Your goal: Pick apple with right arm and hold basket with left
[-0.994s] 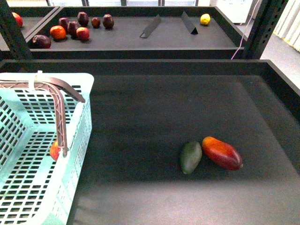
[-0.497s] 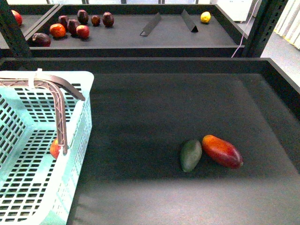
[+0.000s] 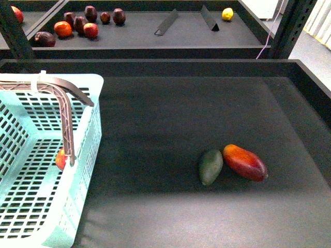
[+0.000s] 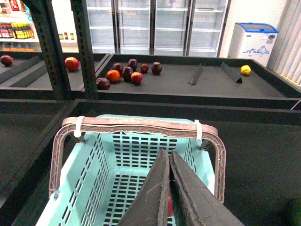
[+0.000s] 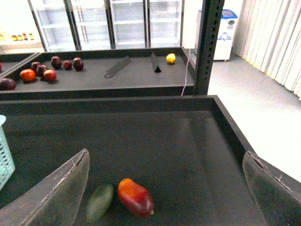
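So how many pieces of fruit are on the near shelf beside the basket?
2: a dark green fruit and a red-orange mango touching it. An apple sits inside the basket; its walls may hide more.

A: Where does the front view sit?
B: High, tilted down over the table (image 3: 207, 217), facing the back shelf (image 3: 134, 39).
A: And the wrists?
B: Left looks over the basket (image 4: 117, 160); right over the mango (image 5: 135, 197). All share the shelf.
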